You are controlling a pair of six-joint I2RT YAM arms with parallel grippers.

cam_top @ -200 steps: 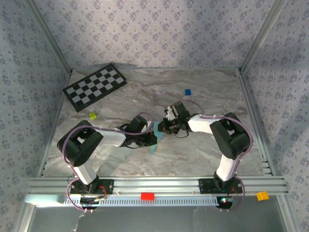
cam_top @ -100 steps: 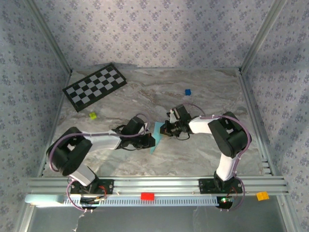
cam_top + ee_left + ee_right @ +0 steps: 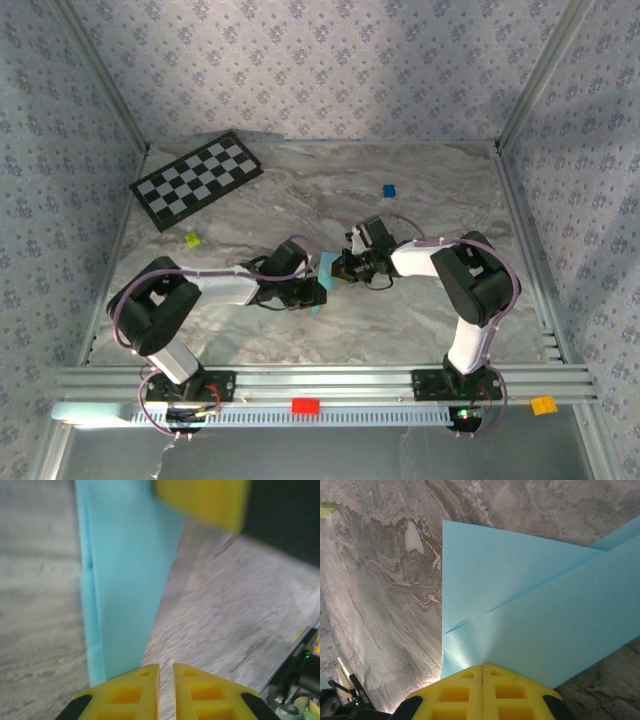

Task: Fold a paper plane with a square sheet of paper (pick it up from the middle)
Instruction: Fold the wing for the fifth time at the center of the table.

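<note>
Light-blue paper plane (image 3: 326,264) is found mid-table, right between the two arms, with folded layers seen in the right wrist view (image 3: 520,605). It's pinched by the right gripper (image 3: 482,667), whose yellow fingers are pressed together on its edge. The left gripper (image 3: 166,667) is moving at the narrow end of the paper (image 3: 125,580), with its fingers parted by just a thin slit and only grey table seen through the gap. In the top view, both grippers (image 3: 318,290) (image 3: 335,268) are seen almost touching. Further back, a checkerboard (image 3: 197,178) and a tiny blue cube (image 3: 389,190) are laid on the marble table (image 3: 440,200), well apart from the paper.
</note>
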